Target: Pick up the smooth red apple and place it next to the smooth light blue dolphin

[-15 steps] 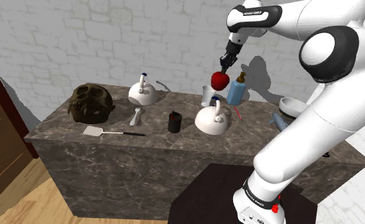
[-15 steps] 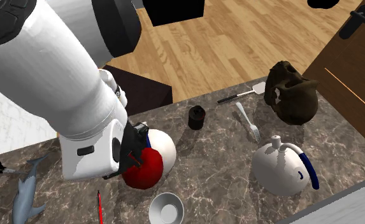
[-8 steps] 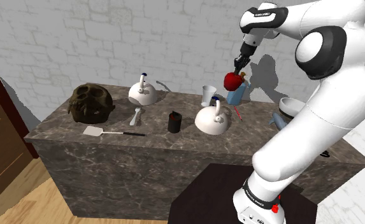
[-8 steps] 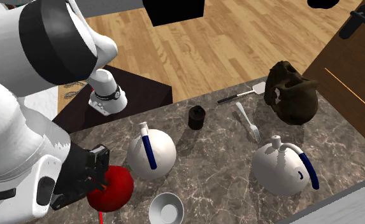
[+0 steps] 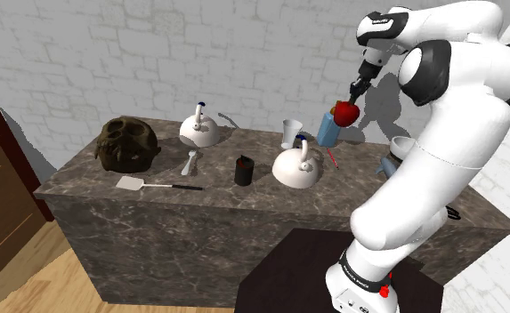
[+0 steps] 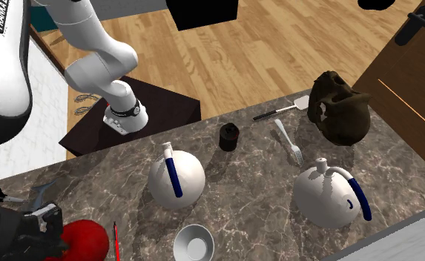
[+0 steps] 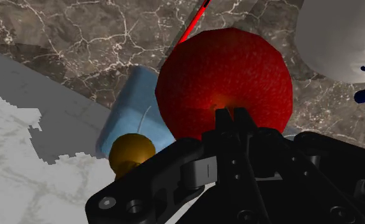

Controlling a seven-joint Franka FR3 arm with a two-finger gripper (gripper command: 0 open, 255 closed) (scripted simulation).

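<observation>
The jaws hold the red apple (image 5: 344, 113) tight and have carried it from the white kettle (image 5: 297, 166) to the blue bottle (image 5: 327, 130), which is now close below them.

Beyond your fingers (image 7: 223, 119), the marble tabletop (image 7: 60, 32) carries a blue bottle (image 7: 131, 108), a red pen (image 7: 193, 22) and, just beside, a white kettle (image 7: 343, 38).

Shoulder view: beside the black box stand (image 5: 288, 267), over the dark marble tabletop (image 5: 219, 178).
Second exterior view: high, opposite, same tabletop.
Wrist view: close above it.
</observation>
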